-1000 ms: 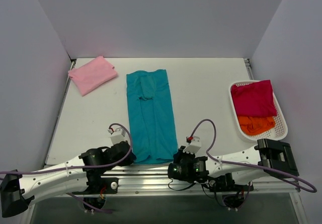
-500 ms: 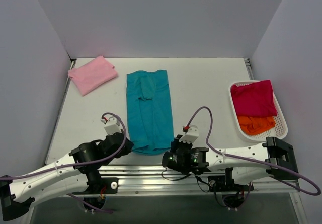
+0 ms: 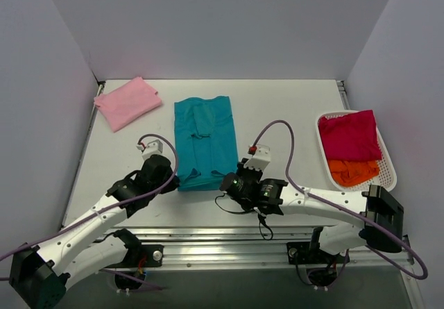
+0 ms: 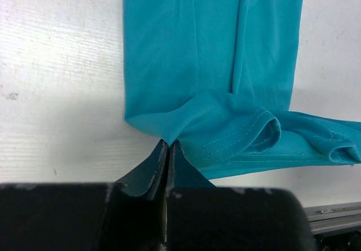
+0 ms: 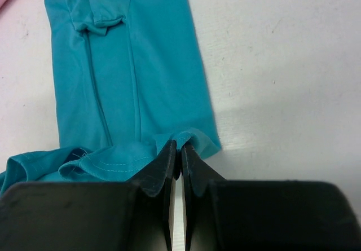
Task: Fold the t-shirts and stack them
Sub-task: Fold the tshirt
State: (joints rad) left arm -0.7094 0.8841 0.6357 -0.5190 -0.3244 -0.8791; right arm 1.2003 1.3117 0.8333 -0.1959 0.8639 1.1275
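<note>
- Nearest you, the left gripper [image 4: 168,149] has its jaws pinched tight on the left hem corner of the teal shirt [image 4: 208,65], with cloth bunching right at the tips.
- Same on the other side: the right gripper [image 5: 179,149] is clamped on the right hem corner, and the stitched hem rolls over just ahead of it.
- By the look of it, you're in the bottom-to-top fold. The hem is doubled over the lower body of the shirt, partway up.
- The shirt lies lengthwise in the middle of the worktop [image 3: 284,114], sleeves tucked in, neck end toward the far edge.
- Next call: carry both corners toward the far edge together and level, set the hem square partway up the body, then let go. Mind the slack sagging between your grips.
- At the right edge, a basket [image 3: 321,126] holds the magenta shirt [image 3: 350,135] on top of the orange shirt [image 3: 350,171].
- In the far left corner the pink shirt [image 3: 127,102] lies folded. That's likely your stacking spot.
</note>
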